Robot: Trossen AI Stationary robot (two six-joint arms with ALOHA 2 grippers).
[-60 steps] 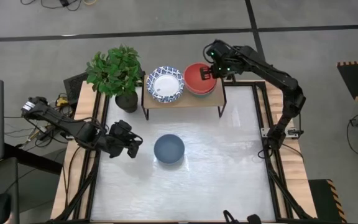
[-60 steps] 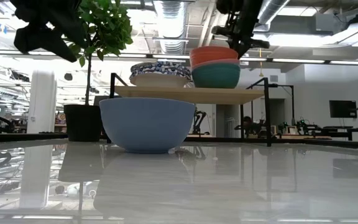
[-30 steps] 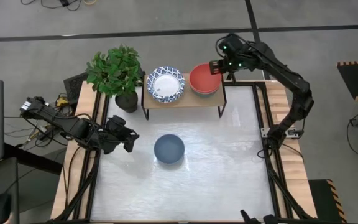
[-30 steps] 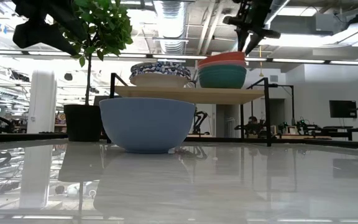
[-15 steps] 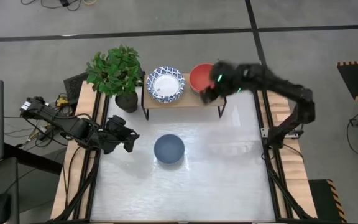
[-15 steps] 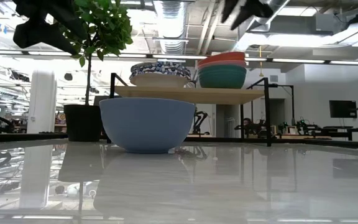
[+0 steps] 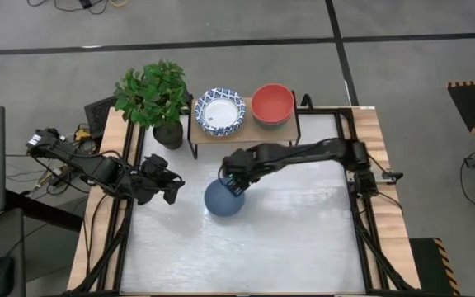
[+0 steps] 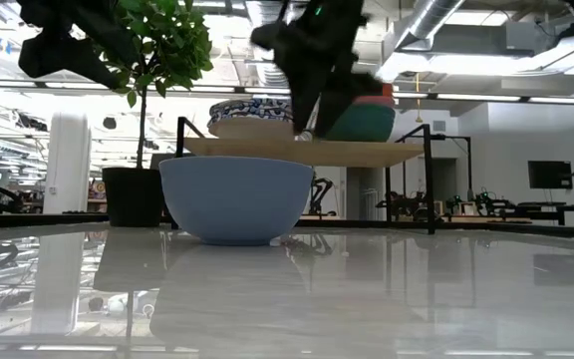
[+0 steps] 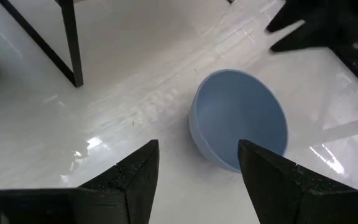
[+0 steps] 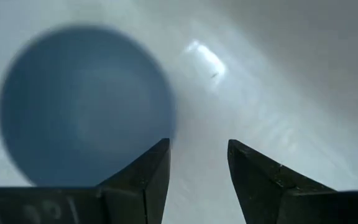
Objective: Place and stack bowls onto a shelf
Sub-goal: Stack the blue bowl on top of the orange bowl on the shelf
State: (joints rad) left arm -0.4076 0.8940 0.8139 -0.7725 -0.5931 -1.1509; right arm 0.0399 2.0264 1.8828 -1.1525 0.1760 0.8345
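A grey-blue bowl (image 7: 223, 199) stands upright on the white table, also in the low view (image 8: 235, 199). My right gripper (image 10: 197, 163) hangs open just above the bowl's far right rim (image 10: 166, 118), touching nothing. My left gripper (image 9: 197, 171) waits open to the left of the bowl (image 9: 241, 127), above the table. On the shelf (image 7: 242, 133), two patterned bowls (image 7: 219, 110) are stacked at the left. At the right, a red bowl (image 7: 272, 104) sits in a teal one (image 8: 369, 123).
A potted plant (image 7: 157, 95) in a black pot (image 7: 168, 134) stands at the shelf's left end. The right arm (image 7: 303, 154) stretches across the table in front of the shelf. White tabletop (image 7: 287, 239) lies bare near and right of the blue bowl.
My right gripper has left the red bowl at the shelf's right end. It has swung toward the table's left and near edge and come down over the blue bowl. The red bowl stays in the teal one.
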